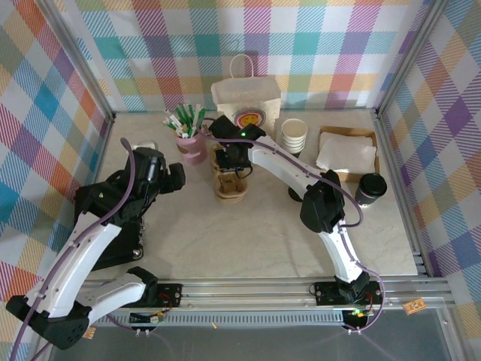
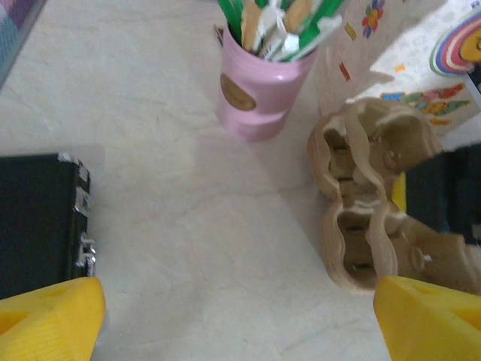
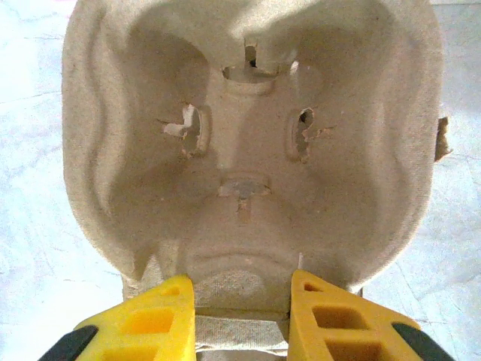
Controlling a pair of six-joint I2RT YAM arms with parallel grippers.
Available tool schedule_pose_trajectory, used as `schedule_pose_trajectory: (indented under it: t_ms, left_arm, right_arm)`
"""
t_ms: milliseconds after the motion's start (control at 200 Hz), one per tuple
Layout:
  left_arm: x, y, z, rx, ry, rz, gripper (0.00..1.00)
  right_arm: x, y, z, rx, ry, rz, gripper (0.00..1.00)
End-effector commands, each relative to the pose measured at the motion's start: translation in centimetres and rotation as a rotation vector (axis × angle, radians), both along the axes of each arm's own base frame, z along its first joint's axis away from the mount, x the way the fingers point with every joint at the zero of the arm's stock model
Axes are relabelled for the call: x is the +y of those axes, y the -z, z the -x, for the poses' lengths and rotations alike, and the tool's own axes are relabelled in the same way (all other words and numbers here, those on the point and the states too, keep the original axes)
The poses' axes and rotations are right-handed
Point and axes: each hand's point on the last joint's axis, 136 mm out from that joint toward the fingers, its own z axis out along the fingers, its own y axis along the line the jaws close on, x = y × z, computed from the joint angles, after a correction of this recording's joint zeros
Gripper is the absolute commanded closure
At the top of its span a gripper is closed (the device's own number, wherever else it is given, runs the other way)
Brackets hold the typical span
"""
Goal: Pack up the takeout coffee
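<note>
The takeout coffee (image 1: 370, 188), a black cup with a black lid, stands upright at the right of the table, apart from both grippers. A brown pulp cup carrier (image 1: 231, 180) lies mid-table, its pockets empty (image 3: 248, 135). My right gripper (image 1: 231, 156) is above it, and its yellow fingers (image 3: 165, 323) are shut on the carrier's raised middle ridge. My left gripper (image 1: 171, 177) hangs open to the left of the carrier (image 2: 368, 218), over bare table, with nothing between its fingertips (image 2: 45, 320).
A pink cup of wooden sticks in green-white wrappers (image 1: 193, 144) stands just left of the carrier. Behind it is a paper bag (image 1: 246, 101). A stack of lidless cups (image 1: 294, 135) and a napkin box (image 1: 346, 150) sit at the back right. A black case (image 2: 37, 226) lies at the left.
</note>
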Motion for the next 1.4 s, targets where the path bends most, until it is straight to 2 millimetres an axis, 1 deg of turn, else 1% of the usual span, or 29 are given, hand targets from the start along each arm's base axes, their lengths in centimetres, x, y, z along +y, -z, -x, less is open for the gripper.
schedule_pose_trajectory:
  t_ms: [0, 95, 205, 330, 400, 480, 565, 570, 590, 600, 610, 640, 650, 660, 680, 750, 790, 860, 940, 980, 1090, 1195, 1305, 1395]
  left_arm:
    - [0.5, -2.6, -2.2, -0.057, 0.008, -0.021, 0.09]
    - [0.4, -4.0, -4.2, -0.068, 0.016, 0.018, 0.10]
    - [-0.1, -5.7, -6.9, -0.084, 0.051, 0.046, 0.14]
    - [-1.4, -7.7, -10.6, -0.093, 0.100, 0.047, 0.17]
    - [-2.4, -8.9, -12.8, -0.104, 0.120, 0.065, 0.21]
    - [-3.5, -9.3, -15.6, -0.090, 0.123, 0.092, 0.22]
    - [-4.8, -9.7, -18.5, -0.073, 0.136, 0.125, 0.22]
    - [-4.9, -10.0, -18.6, -0.081, 0.136, 0.128, 0.22]
    - [-5.2, -9.7, -19.4, -0.068, 0.133, 0.137, 0.22]
    - [-5.3, -10.1, -19.5, -0.074, 0.135, 0.146, 0.22]
    - [-5.6, -9.7, -20.1, -0.065, 0.134, 0.150, 0.22]
    - [-6.1, -9.7, -21.2, -0.064, 0.139, 0.171, 0.22]
    - [-6.2, -10.0, -21.3, -0.071, 0.139, 0.177, 0.22]
    - [-6.4, -9.7, -21.8, -0.065, 0.139, 0.182, 0.22]
    - [-6.7, -9.5, -22.6, -0.067, 0.135, 0.198, 0.22]
    - [-7.4, -9.5, -24.8, -0.099, 0.104, 0.257, 0.22]
    - [-7.6, -9.1, -26.2, -0.116, 0.083, 0.288, 0.24]
    - [-8.1, -8.5, -28.0, -0.140, 0.046, 0.351, 0.26]
    - [-9.3, -7.7, -29.8, -0.160, 0.052, 0.430, 0.29]
    - [-9.5, -6.9, -30.6, -0.156, 0.037, 0.452, 0.30]
    - [-9.8, -5.5, -31.8, -0.144, 0.017, 0.474, 0.32]
    - [-10.0, -4.1, -32.3, -0.119, 0.001, 0.483, 0.34]
    - [-10.4, -2.7, -32.3, -0.082, -0.001, 0.473, 0.35]
    - [-10.4, -2.2, -32.1, -0.068, 0.002, 0.453, 0.35]
  right_arm:
    - [-0.2, -3.4, 0.4, -0.050, -0.041, -0.056, 1.00]
    - [-0.5, -4.8, 1.1, -0.065, -0.078, -0.092, 1.00]
    - [-1.9, -6.7, 2.0, -0.082, -0.088, -0.115, 1.00]
    - [-4.4, -9.1, 3.6, -0.104, -0.100, -0.141, 1.00]
    - [-6.2, -10.2, 4.5, -0.096, -0.084, -0.161, 1.00]
    - [-8.1, -11.6, 5.4, -0.098, -0.069, -0.180, 1.00]
    - [-9.5, -12.7, 6.2, -0.121, -0.080, -0.170, 1.00]
    - [-9.6, -12.8, 6.2, -0.122, -0.080, -0.167, 1.00]
    - [-9.9, -13.1, 6.3, -0.130, -0.082, -0.161, 1.00]
    - [-10.1, -13.2, 6.4, -0.134, -0.082, -0.159, 1.00]
    - [-10.3, -13.4, 6.4, -0.139, -0.082, -0.157, 1.00]
    - [-10.7, -13.8, 6.6, -0.148, -0.083, -0.152, 1.00]
    - [-10.8, -13.9, 6.6, -0.151, -0.085, -0.151, 1.00]
    - [-11.0, -14.0, 6.7, -0.156, -0.085, -0.149, 1.00]
    - [-11.2, -14.2, 6.8, -0.164, -0.089, -0.145, 1.00]
    - [-12.0, -14.9, 6.9, -0.198, -0.087, -0.135, 1.00]
    - [-12.5, -15.2, 6.7, -0.213, -0.078, -0.139, 1.00]
    - [-13.4, -15.6, 6.5, -0.230, -0.057, -0.151, 1.00]
    - [-14.4, -16.0, 6.1, -0.251, -0.033, -0.155, 1.00]
    - [-14.8, -16.1, 5.9, -0.264, -0.027, -0.156, 1.00]
    - [-15.8, -16.3, 5.6, -0.286, -0.012, -0.143, 1.00]
    - [-16.6, -16.1, 5.5, -0.291, 0.000, -0.136, 1.00]
    - [-17.0, -15.5, 5.3, -0.282, 0.010, -0.137, 1.00]
    - [-16.9, -15.2, 5.2, -0.273, 0.010, -0.144, 1.00]
